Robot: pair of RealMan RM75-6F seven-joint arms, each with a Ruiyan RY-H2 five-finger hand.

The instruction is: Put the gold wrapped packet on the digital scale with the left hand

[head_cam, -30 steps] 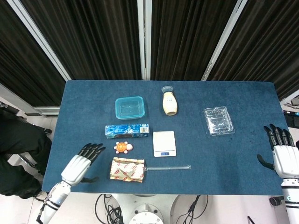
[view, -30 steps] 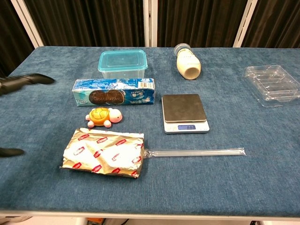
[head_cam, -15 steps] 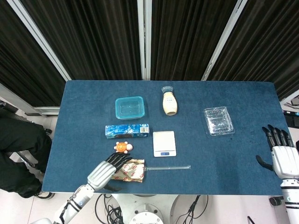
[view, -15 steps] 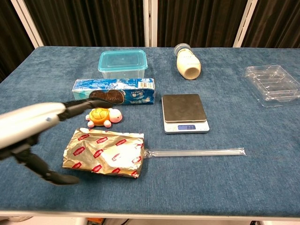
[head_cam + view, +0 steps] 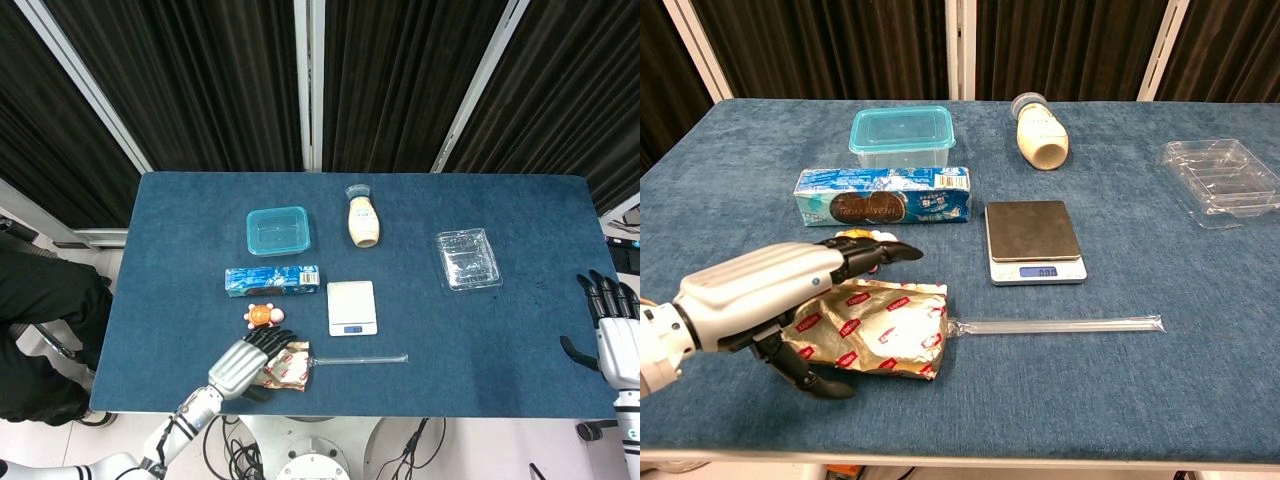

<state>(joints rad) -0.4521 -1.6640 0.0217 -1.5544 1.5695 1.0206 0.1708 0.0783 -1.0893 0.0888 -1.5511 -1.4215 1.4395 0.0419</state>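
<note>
The crinkled gold foil packet with red labels (image 5: 875, 328) shines glossy on the worktop (image 5: 1200, 330), which wears a matt, slightly napped dark blue cloth. Above the packet, the left hand (image 5: 775, 295) shows a smooth silver-grey shell with black, matt-looking fingers (image 5: 885, 250). Right of the packet lie a clear glossy plastic tube (image 5: 1055, 325) and a white plastic digital scale with a dull brushed-metal plate (image 5: 1032, 240); beyond the packet sit a shiny printed blue biscuit box (image 5: 882, 195) and a translucent teal plastic tub (image 5: 902, 136).
</note>
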